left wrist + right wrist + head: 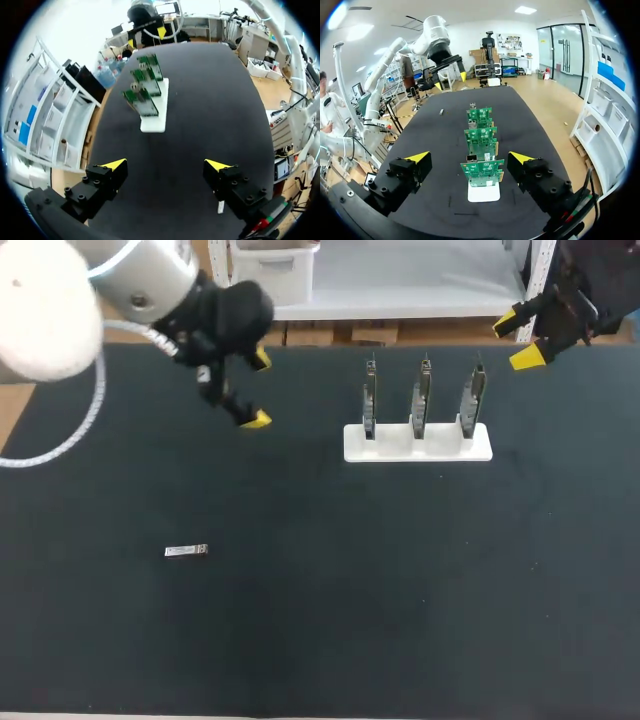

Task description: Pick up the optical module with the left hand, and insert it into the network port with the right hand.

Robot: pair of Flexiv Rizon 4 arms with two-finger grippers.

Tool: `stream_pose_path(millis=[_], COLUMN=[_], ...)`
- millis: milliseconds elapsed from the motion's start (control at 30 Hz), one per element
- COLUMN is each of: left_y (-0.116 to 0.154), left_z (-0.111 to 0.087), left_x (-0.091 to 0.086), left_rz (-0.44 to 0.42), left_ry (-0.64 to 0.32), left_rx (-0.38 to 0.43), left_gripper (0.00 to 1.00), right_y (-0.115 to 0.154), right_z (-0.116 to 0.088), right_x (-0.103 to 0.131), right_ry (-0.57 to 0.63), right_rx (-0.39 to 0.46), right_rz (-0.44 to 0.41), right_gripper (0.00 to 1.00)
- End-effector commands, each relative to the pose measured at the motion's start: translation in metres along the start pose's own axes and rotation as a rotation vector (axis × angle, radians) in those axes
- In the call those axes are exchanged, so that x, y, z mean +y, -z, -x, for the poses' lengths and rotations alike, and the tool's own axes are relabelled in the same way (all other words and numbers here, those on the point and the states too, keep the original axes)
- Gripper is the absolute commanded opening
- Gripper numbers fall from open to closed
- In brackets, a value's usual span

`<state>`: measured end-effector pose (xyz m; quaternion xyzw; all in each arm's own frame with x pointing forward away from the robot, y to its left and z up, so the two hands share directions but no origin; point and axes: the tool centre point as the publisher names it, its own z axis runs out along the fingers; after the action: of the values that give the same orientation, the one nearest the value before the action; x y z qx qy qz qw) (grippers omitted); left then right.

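Optical module (186, 551) lies flat on the table (350, 590) at about seven o'clock from the spread, empty left gripper (250, 390), which I judge should drop squarely over it, fingers straddling its narrow sides; the right gripper (518, 340) hangs spread too.

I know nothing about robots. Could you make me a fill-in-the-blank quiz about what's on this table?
1. The white stand holds ___ upright boards.
2. The module lies flat on the table, on the robot's ___ side.
3. The left gripper and right gripper are both ___, holding nothing.
Missing words: three; left; open.
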<state>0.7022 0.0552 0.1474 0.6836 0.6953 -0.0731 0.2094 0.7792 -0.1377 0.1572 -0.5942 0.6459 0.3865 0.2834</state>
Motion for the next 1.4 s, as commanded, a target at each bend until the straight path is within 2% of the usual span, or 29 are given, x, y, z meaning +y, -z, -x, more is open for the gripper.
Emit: stream_pose_path(millis=[33, 100, 133, 267, 433, 533, 933, 1300, 1400], left_y=[0.027, 0.027, 0.029, 0.032, 0.031, 0.024, -0.005, -0.031, -0.039], left_z=[-0.032, -0.050, -0.055, -0.078, -0.097, -0.105, -0.133, -0.139, -0.139], left_x=[-0.032, -0.041, -0.046, -0.062, -0.082, -0.093, -0.127, -0.153, -0.161], left_rz=[0.057, 0.050, 0.049, 0.029, 0.011, -0.018, -0.102, -0.158, -0.162], left_ry=[0.026, 0.050, 0.065, 0.084, 0.092, 0.108, 0.114, 0.040, 0.042], left_rx=[0.072, 0.126, 0.112, 0.160, 0.223, 0.215, 0.234, 0.348, 0.341], left_gripper=[1.00, 1.00, 1.00, 1.00, 1.00, 1.00, 1.00, 1.00, 1.00], right_y=[0.000, 0.000, 0.000, 0.000, 0.000, 0.000, 0.000, 0.000, 0.000], right_z=[0.000, 0.000, 0.000, 0.000, 0.000, 0.000, 0.000, 0.000, 0.000], right_x=[0.000, 0.000, 0.000, 0.000, 0.000, 0.000, 0.000, 0.000, 0.000], right_ry=[0.000, 0.000, 0.000, 0.000, 0.000, 0.000, 0.000, 0.000, 0.000], right_rx=[0.001, 0.001, 0.001, 0.001, 0.001, 0.001, 0.001, 0.001, 0.001], right_rz=[-0.001, -0.001, -0.001, -0.001, -0.001, -0.001, -0.001, -0.001, -0.001], right_gripper=[1.00, 1.00, 1.00, 1.00, 1.00, 1.00, 1.00, 1.00, 1.00])
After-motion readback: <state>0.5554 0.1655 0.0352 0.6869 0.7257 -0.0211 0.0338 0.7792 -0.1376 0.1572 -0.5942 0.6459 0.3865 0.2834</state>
